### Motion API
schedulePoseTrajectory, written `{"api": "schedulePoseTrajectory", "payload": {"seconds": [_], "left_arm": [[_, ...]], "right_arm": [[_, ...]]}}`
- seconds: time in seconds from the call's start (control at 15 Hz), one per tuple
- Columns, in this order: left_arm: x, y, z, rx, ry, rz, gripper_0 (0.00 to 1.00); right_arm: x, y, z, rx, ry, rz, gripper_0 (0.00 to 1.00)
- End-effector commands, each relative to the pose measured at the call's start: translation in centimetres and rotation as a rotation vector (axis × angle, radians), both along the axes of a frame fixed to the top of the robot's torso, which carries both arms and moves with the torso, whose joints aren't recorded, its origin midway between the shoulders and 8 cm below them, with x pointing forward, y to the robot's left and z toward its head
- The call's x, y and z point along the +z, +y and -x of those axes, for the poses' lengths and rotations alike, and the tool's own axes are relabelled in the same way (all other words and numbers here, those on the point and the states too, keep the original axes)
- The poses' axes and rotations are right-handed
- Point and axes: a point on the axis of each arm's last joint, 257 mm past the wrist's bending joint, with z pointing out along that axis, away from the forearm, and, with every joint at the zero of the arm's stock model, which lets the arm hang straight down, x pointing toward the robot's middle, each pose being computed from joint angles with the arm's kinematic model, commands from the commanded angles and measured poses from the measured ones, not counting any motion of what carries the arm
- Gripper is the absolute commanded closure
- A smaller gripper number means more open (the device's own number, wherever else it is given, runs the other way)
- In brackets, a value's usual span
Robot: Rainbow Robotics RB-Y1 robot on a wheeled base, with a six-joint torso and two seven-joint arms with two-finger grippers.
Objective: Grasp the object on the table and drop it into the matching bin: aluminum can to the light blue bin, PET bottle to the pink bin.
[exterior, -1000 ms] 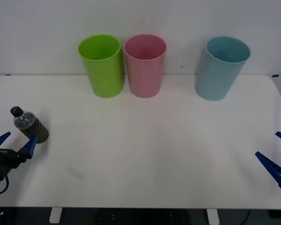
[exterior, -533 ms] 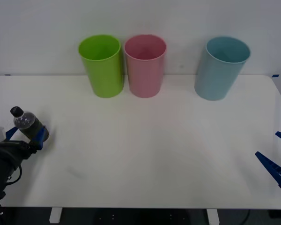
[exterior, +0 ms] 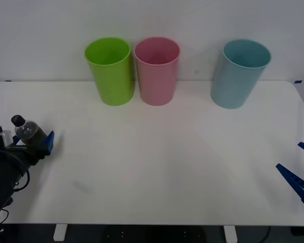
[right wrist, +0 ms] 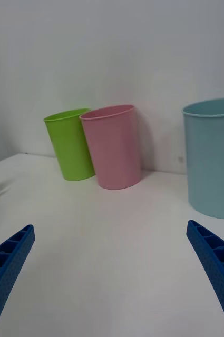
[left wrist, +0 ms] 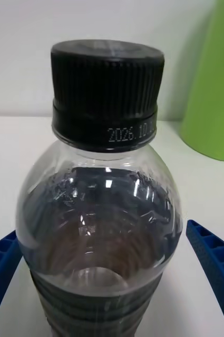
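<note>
**Currently: PET bottle between my left fingers**

Item 1: PET bottle (exterior: 29, 132), at 9 o'clock on the table (exterior: 157, 162), upright, black cap on. My left gripper (exterior: 33, 143) straddles it, fingers spread, a gap showing on each side; not clamped.

Item 2: my right gripper (exterior: 303, 172), at 4 o'clock, fingers spread, holding nothing.

Item 3: green bin (exterior: 110, 71), pink bin (exterior: 156, 70), light blue bin (exterior: 238, 73), ranged from 11 to 1 o'clock.

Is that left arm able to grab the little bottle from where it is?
Probably yes: the left gripper is open with the bottle between its fingers, nothing blocking.
</note>
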Motion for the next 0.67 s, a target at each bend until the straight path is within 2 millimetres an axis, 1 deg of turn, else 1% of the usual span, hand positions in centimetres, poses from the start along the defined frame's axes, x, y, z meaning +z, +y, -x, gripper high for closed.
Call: {"api": "schedulePoseTrajectory", "payload": {"seconds": [0.07, 0.13, 0.2, 0.27, 0.67], "left_arm": [[-0.03, 0.07, 0.03, 0.003, 0.001, 0.002, 0.0], [-0.02, 0.03, 0.03, 0.001, 0.0, 0.001, 0.14], [-0.05, -0.04, 0.02, -0.001, 0.0, -0.004, 0.95], [0.01, 0.09, 0.03, 0.0, -0.001, -0.012, 1.0], [0.04, 0.11, 0.12, -0.004, -0.004, -0.023, 1.0]], "right_arm": [[0.0, 0.0, 0.0, 0.0, 0.0, 0.0, 0.0], [0.0, 0.0, 0.0, 0.0, 0.0, 0.0, 0.0], [0.0, 0.0, 0.0, 0.0, 0.0, 0.0, 0.0], [0.0, 0.0, 0.0, 0.0, 0.0, 0.0, 0.0], [0.0, 0.0, 0.0, 0.0, 0.0, 0.0, 0.0]]}}
